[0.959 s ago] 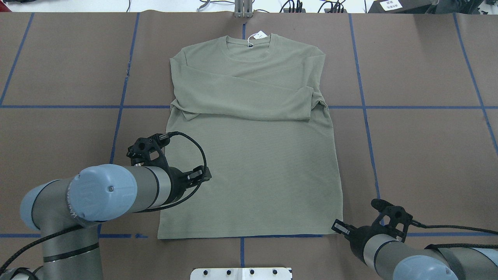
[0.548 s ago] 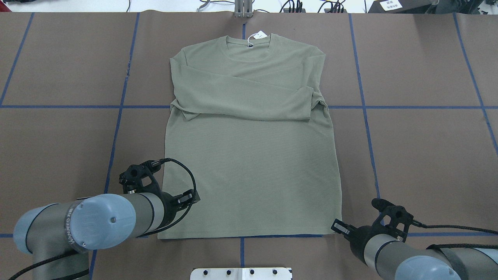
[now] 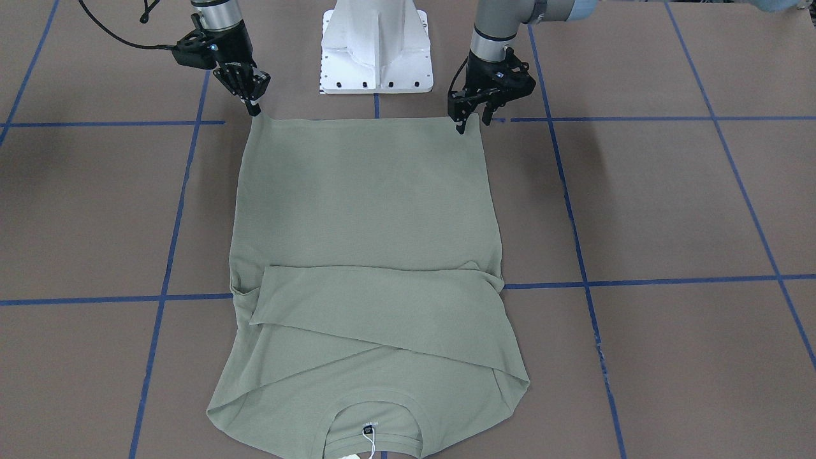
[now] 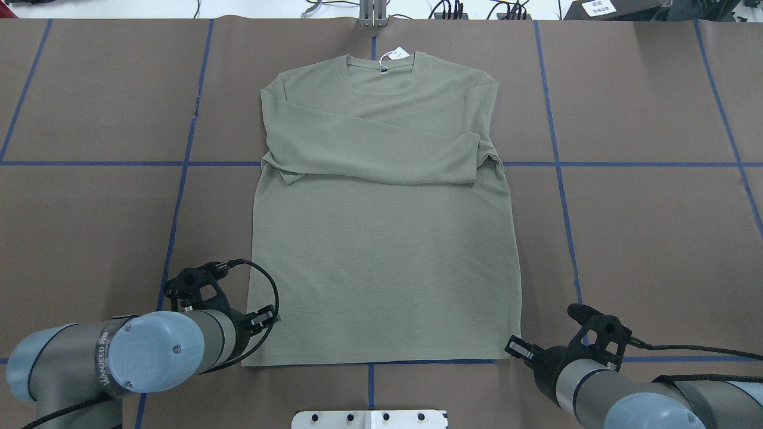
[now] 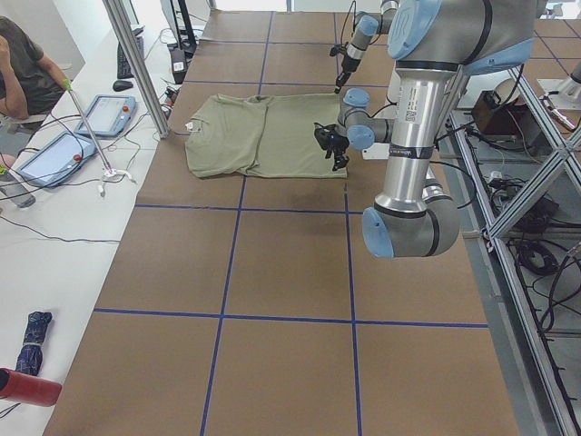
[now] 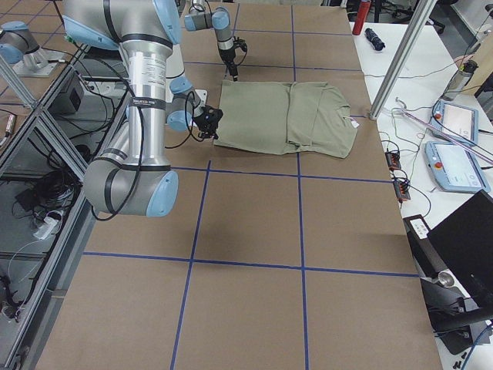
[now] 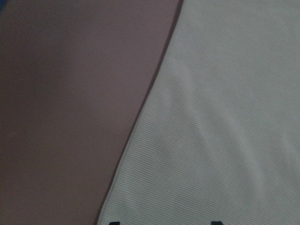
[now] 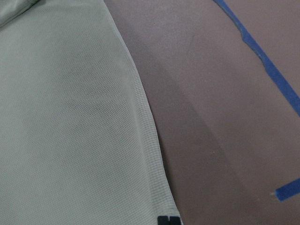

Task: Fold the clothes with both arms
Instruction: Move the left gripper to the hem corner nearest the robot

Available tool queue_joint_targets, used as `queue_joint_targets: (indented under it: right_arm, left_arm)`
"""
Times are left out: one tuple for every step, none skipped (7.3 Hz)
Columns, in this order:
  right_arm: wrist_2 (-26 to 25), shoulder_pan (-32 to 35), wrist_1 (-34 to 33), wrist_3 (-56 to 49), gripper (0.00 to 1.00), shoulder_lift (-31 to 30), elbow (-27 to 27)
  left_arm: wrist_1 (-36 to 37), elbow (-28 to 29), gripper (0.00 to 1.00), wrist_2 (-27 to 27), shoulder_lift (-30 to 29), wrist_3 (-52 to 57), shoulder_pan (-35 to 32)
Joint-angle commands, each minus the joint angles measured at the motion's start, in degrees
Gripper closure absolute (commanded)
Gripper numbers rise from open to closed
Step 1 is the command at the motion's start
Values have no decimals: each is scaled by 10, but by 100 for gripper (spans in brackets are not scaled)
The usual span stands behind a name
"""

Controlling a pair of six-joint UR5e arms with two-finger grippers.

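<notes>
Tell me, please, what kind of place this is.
Probably a robotics lab: the table is covered in brown paper with blue tape lines, an aluminium post stands beside it, and control pendants lie on a side bench.

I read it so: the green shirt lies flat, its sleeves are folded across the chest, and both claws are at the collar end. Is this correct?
Only the place is wrong: the left claw and the right claw are at the two hem corners of the shirt, far from the collar. The exterior front-facing view shows it. The rest holds.
</notes>
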Motion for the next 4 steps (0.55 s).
queue_joint_targets:
  right_arm:
    - [-1,1,0,0,100,0,0]
    - [0,1,0,0,100,-1,0]
    - [-1,1,0,0,100,-1,1]
    - [0,1,0,0,100,-1,0]
  left_arm:
    - [2,-1,33,-2,5,-2,12]
    - [3,1,35,-2,6,-2,15]
    - [4,3,37,-11,6,-2,16]
    - [4,5,38,-13,7,-2,21]
